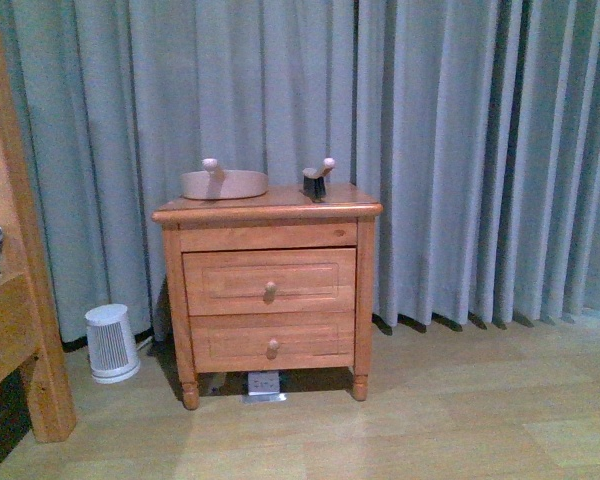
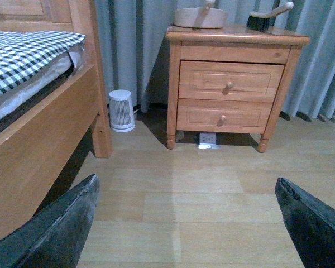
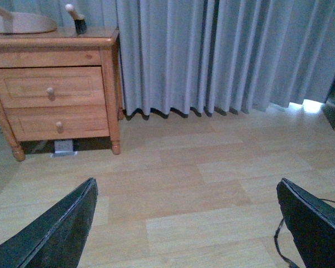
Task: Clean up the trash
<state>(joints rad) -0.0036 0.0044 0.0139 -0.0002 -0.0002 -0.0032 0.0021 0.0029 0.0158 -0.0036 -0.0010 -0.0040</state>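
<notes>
- Left claw [image 2: 185, 184]: spread wide, 2 dark fingers [image 2: 61, 234] far apart, only wood floor [image 2: 184, 212] between them.
- Right claw [image 3: 186, 184]: spread just as wide, pinching nothing, above bare floor boards; thin dark cable [image 3: 282, 243] on the floor by 1 finger.
- Neither claw visible in the front view.
- Trash: not to be made out in any of the 3 views.
- Wooden table [image 1: 270, 211] against a grey curtain [image 1: 460, 150]; 2 drawers, 1 round knob on each.
- On the table top: pale pink dustpan [image 1: 224, 184] toward the left, brush [image 1: 317, 182] with dark bristles toward the right, handle tilted upward, the 2 apart from each other.
- Under the table, on the floor: small pale flat item [image 1: 265, 385], too small to identify.
- Left of the table: small white ribbed appliance [image 1: 112, 343], upright on the floor, between table and bed [image 2: 39, 134].
- On the bed's wooden frame: black-and-white checked cover [image 2: 22, 53].
</notes>
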